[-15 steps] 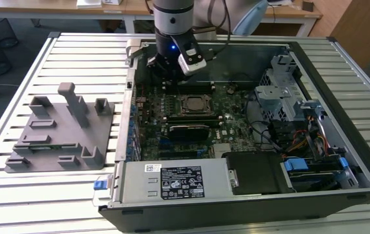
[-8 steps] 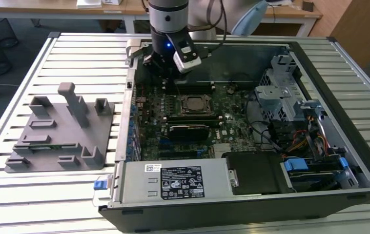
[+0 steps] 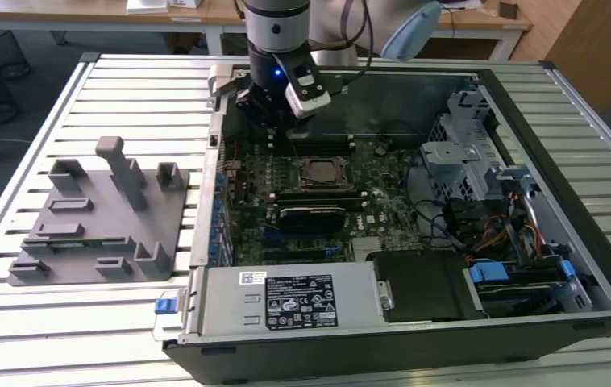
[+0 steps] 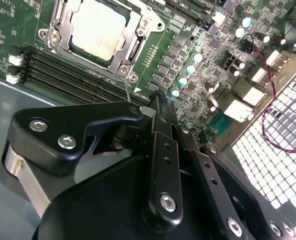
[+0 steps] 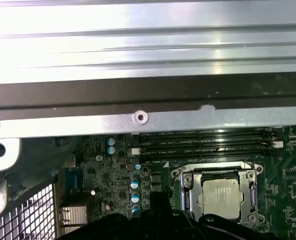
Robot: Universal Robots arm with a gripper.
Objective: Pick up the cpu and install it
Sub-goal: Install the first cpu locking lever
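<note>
The cpu (image 4: pixel 95 27) lies flat in the motherboard socket, its silvery top framed by the metal bracket; it also shows in the first wrist view (image 5: pixel 220 197) and the exterior view (image 3: pixel 317 172). My gripper (image 3: pixel 276 135) hangs inside the open computer case, over the board's rear part, a short way behind the socket in the exterior view. In the second wrist view its black fingers (image 4: pixel 160 130) meet at the tips (image 4: pixel 153 104) just short of the socket's corner, shut with nothing between them. It does not touch the cpu.
Memory slots (image 5: pixel 207 142) run between the socket and the case wall (image 5: pixel 148 119). A grey fixture with pegs and pockets (image 3: pixel 96 218) lies on the slatted table (image 3: pixel 122 81) at the exterior view's left. The power supply (image 3: pixel 284 302) and drive cage (image 3: pixel 462 161) occupy the case's near and right sides.
</note>
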